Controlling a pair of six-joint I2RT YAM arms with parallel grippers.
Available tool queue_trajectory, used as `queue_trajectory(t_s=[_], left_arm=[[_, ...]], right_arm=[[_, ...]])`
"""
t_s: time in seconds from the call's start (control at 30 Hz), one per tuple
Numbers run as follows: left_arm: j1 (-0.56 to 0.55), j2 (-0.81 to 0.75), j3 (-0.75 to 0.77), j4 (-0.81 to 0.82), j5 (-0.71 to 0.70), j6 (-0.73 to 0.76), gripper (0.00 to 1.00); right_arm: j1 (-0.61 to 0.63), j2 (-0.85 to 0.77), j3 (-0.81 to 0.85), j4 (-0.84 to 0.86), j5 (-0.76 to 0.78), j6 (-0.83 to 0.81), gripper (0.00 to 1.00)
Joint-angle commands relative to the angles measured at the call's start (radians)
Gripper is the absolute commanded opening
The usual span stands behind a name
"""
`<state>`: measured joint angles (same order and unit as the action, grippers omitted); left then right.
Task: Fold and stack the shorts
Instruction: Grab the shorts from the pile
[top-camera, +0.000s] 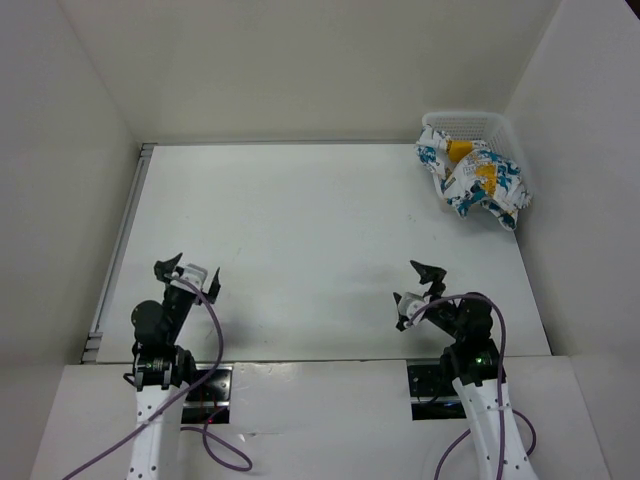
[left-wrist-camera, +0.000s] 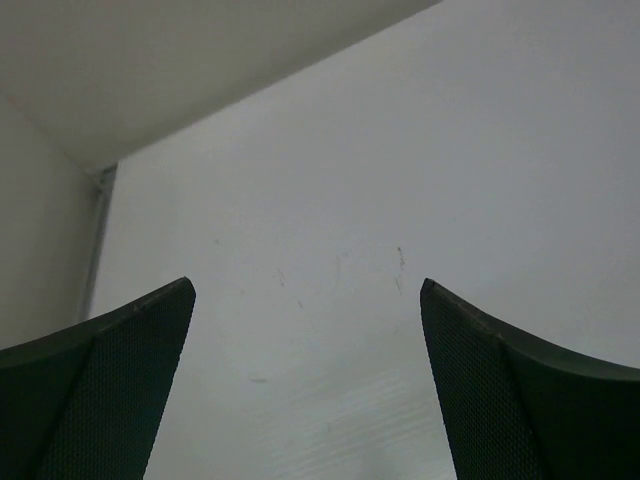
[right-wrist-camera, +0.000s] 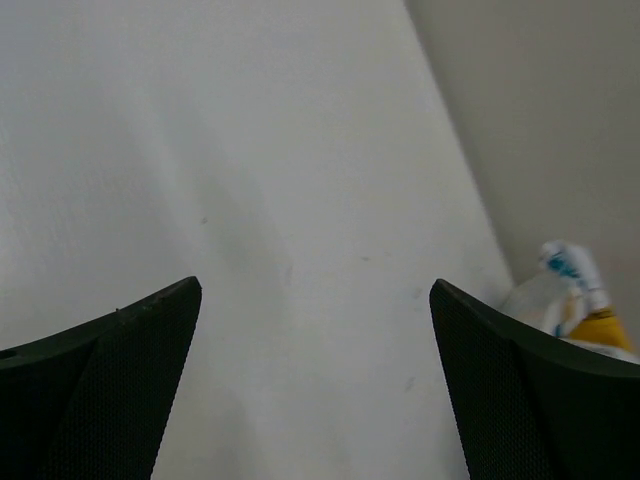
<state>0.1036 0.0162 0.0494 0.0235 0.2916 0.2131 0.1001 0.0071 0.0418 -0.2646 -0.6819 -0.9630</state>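
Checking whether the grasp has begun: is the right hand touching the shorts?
Apart. The top view shows the right hand near the front edge, with a wide stretch of bare table between it and the shorts heaped in the basket.

Bare tabletop (top-camera: 300, 220) from left claw (top-camera: 190, 272) and right claw (top-camera: 412, 293), both spread wide, out to 12 o'clock. Blocked at 1 o'clock: basket (top-camera: 485, 125) with shorts (top-camera: 478, 185) spilling over, tight against right wall (top-camera: 580, 200). Walled at 9 and 12 too.
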Motion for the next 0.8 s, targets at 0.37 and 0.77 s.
queue_trajectory(t_s=[0.37, 0.77], left_arm=[[-0.033, 0.723, 0.753, -0.141, 0.043, 0.142, 1.00], [-0.180, 1.596, 1.461, -0.583, -0.120, -0.023, 1.00]], right_arm=[[0.004, 0.570, 0.681, -0.008, 0.652, 0.332, 1.00], [-0.299, 1.301, 1.107, -0.029, 0.651, 1.089, 1.00]])
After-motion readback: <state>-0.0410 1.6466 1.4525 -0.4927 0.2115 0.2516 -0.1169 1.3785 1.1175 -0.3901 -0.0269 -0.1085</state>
